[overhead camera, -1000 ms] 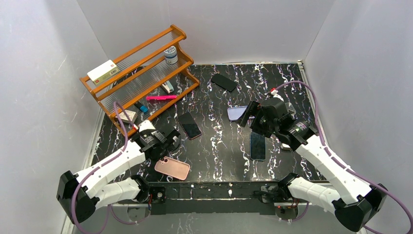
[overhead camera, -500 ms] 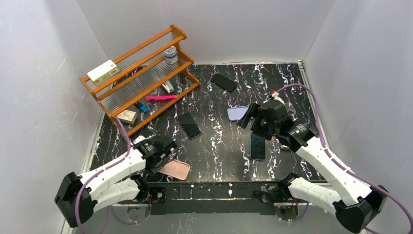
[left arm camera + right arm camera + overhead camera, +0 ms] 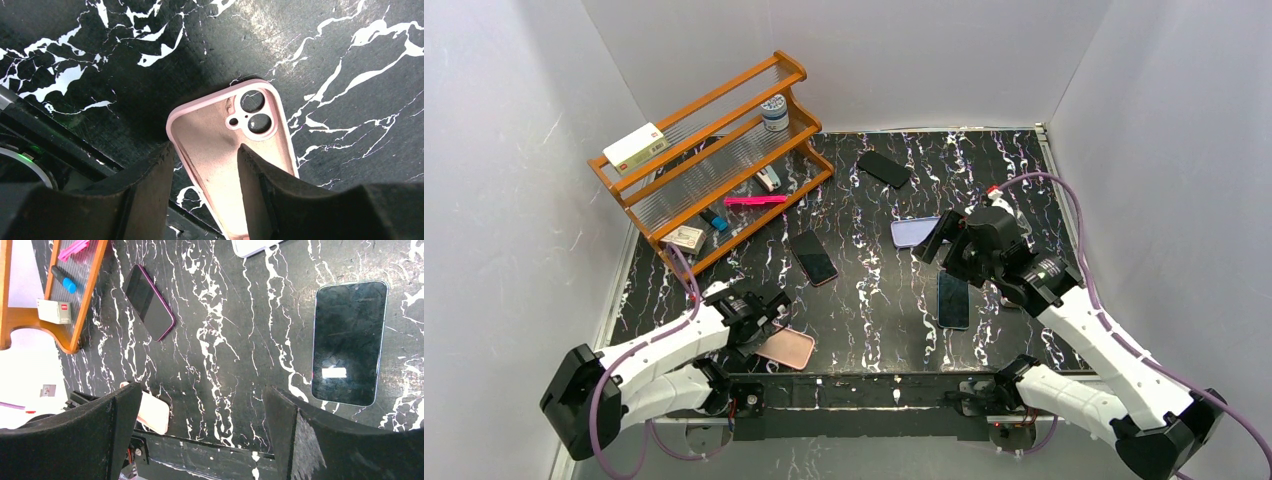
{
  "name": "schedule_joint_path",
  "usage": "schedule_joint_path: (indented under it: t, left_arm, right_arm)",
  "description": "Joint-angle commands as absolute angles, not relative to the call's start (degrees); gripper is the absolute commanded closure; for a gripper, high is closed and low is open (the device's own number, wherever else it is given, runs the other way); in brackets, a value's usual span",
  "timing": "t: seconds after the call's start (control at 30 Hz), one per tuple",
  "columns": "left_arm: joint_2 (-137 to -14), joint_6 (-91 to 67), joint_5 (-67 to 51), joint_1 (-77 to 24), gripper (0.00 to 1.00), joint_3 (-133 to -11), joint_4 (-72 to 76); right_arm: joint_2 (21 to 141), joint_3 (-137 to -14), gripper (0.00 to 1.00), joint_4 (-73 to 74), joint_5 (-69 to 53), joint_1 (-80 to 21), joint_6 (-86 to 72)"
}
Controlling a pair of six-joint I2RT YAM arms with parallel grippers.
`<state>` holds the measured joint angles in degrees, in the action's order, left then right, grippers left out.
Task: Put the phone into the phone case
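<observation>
From the top external view, the pink phone case [image 3: 786, 347] was seen lying hollow side up at the near edge of the table [image 3: 874, 290], with the left hand [image 3: 762, 330] set at its left end. The right hand [image 3: 938, 244] was held over the table, near a dark-screened phone [image 3: 953, 298] lying flat.

In the left wrist view, the fingers [image 3: 145, 195] were found apart, with the case's rim lying between them.

In the right wrist view, the right hand's fingers [image 3: 305, 435] were spread wide, nothing held.

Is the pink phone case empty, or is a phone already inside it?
Empty. The left wrist view shows the bare inner surface of the pink phone case, with nothing filling it.
</observation>
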<state>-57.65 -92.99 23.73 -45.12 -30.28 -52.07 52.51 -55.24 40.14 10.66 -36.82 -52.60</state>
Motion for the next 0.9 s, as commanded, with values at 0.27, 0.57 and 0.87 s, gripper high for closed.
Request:
schedule_joint_path:
  t: [0.27,0.57,0.87]
  left_arm:
    - [-60.3,-90.5,23.3,-45.0,0.56,-29.3,-46.9]
    - [-58.5,-83.8,26.1,-45.1,0.8,-29.8,-40.9]
    - [-58.7,-74.2,32.6,-45.1,1.0,-34.3,-39.3]
  right_arm:
    - [52.3,-52.0,0.01,39.7,11.0,-36.7,-56.2]
    - [52.7,-53.3,0.01,39.3,12.5,-36.7,-54.3]
    - [60.9,-52.9,0.06,31.1,4.5,-36.7,-52.4]
